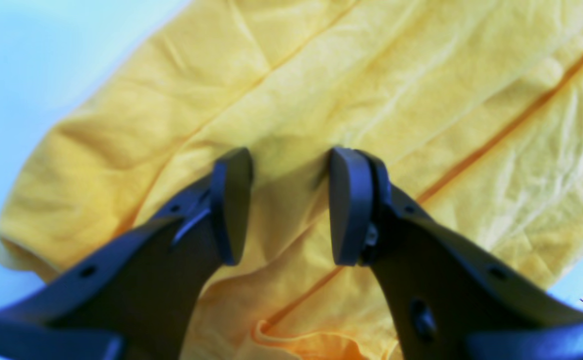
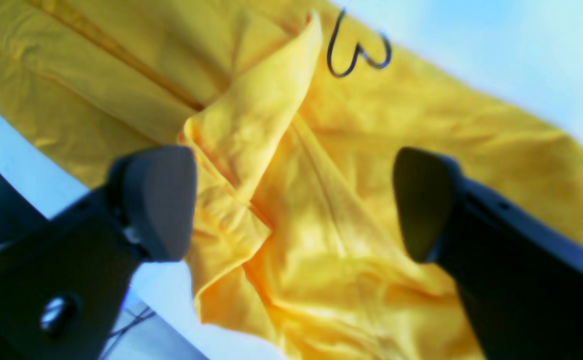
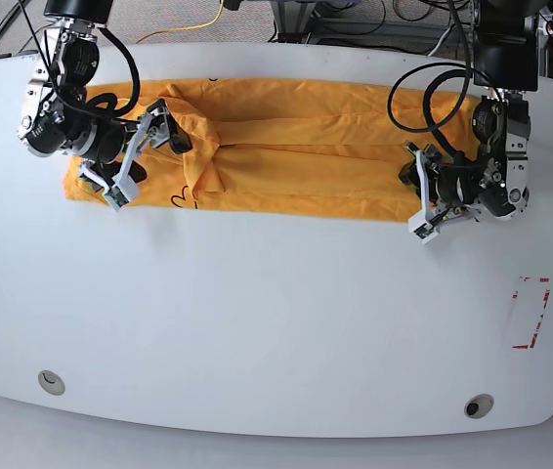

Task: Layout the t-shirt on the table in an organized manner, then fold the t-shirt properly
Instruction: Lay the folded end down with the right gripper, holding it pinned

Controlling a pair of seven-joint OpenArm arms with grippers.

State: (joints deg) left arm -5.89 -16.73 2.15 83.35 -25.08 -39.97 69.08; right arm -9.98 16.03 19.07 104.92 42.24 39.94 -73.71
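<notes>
The t-shirt [image 3: 286,171] lies as a long folded band across the far side of the table [image 3: 276,322]. My right claw [image 2: 291,200] is released wide over its crumpled end. My left claw [image 1: 284,205] stands parted above the cloth, grasping nothing.

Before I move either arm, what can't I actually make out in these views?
- Black line print: right wrist view, beside a raised fold of the t-shirt; tiny in base view.
- White tag: not visible anywhere.
- T-shirt's far end: cut off by left wrist frame edge.
- Right wrist view blurred.
</notes>
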